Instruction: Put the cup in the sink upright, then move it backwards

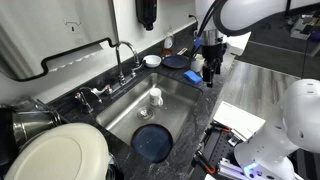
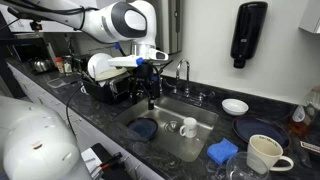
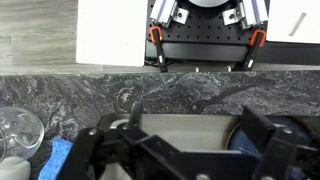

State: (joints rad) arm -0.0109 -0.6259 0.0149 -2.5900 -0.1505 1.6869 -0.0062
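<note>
A small white cup [image 1: 155,97] sits in the steel sink [image 1: 185,98], near its middle, and looks upright. It also shows in an exterior view [image 2: 188,127]. My gripper [image 1: 208,72] hangs above the sink's rim, well apart from the cup and higher than it. In an exterior view it [image 2: 150,95] is over the sink's edge near the dish rack. In the wrist view its jaws [image 3: 190,135] are open and empty, with the sink wall between them. The cup is out of the wrist view.
A blue plate [image 1: 153,142] lies in the sink. The faucet [image 1: 125,58] stands behind the sink. A blue sponge [image 2: 222,151], a white mug [image 2: 262,153], a blue dish [image 2: 258,130] and a white bowl [image 2: 235,106] are on the counter. A dish rack holds a white plate [image 2: 105,68].
</note>
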